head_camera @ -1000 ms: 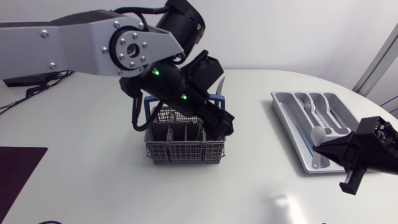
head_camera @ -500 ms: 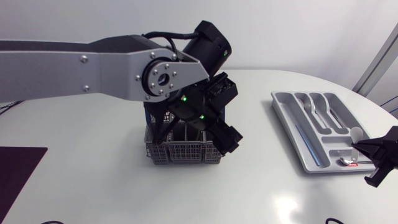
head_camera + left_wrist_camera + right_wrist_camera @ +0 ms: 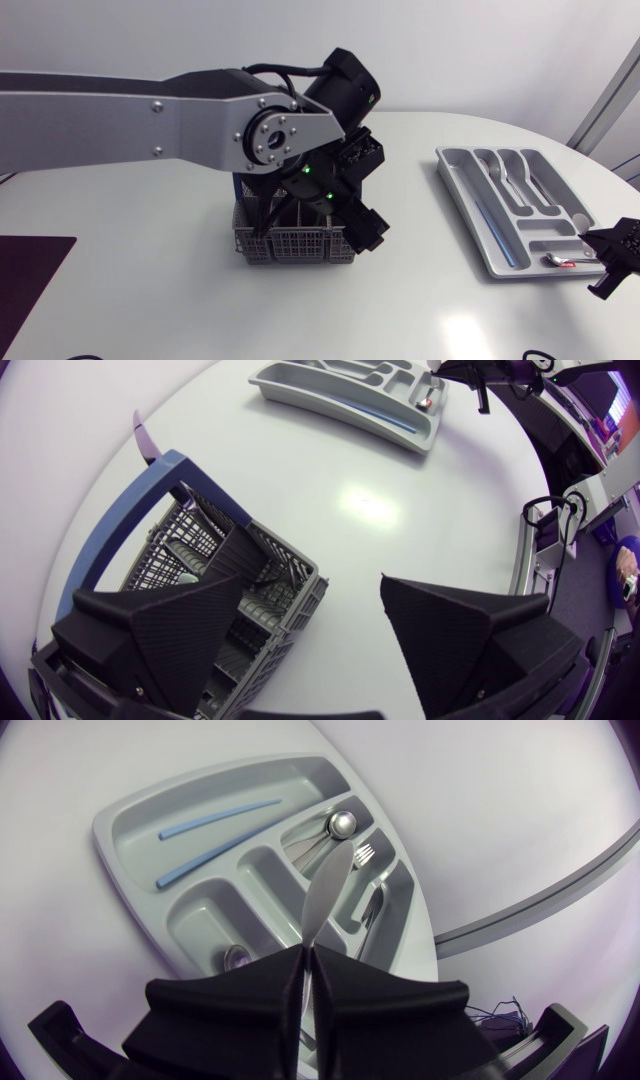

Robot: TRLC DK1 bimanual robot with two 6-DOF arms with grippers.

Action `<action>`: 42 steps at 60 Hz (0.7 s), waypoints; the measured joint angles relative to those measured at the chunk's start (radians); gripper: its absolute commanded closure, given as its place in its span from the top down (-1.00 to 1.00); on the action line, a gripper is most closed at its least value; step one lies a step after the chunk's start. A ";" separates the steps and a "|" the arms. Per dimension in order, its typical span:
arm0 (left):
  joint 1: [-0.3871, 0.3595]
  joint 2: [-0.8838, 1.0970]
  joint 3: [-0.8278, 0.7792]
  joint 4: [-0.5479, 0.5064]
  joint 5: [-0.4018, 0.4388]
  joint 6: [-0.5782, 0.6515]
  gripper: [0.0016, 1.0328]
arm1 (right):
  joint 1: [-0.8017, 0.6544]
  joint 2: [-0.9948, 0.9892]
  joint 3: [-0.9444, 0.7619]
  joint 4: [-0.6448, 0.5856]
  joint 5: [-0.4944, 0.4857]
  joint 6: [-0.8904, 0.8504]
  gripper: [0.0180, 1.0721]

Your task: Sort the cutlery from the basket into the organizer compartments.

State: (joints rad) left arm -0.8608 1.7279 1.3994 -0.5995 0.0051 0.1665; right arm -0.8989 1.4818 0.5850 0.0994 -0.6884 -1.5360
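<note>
Spoon (image 3: pixel 325 890): a thin, stiff, smooth metal piece, light and judged prone to slip or pivot, so best pinched flat across its handle end. It projects ahead of the right gripper (image 3: pixel 305 953), whose fingers are closed on it, above the grey organizer (image 3: pixel 105 835), which holds spoons (image 3: pixel 340 822), a fork (image 3: pixel 365 851) and blue sticks (image 3: pixel 220 818). The left gripper (image 3: pixel 312 585) has its fingers wide apart and grips nothing, one finger above the grey basket (image 3: pixel 200 525) and one outside it; basket and organizer lie well apart on the white desk (image 3: pixel 420 290).
</note>
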 measured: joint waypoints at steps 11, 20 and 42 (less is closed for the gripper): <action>-0.006 0.008 0.000 0.000 -0.016 0.003 0.84 | 0.000 0.052 -0.014 0.064 0.058 -0.067 -0.88; -0.012 0.017 0.000 0.000 -0.023 0.003 0.84 | 0.000 0.069 -0.025 0.081 0.083 -0.108 -0.65; -0.012 0.027 0.000 0.000 -0.050 0.011 0.83 | 0.001 0.069 -0.049 0.085 0.115 -0.145 0.05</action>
State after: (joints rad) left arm -0.8730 1.7550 1.3994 -0.5999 -0.0444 0.1780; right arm -0.8978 1.5513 0.5362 0.1841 -0.5735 -1.6806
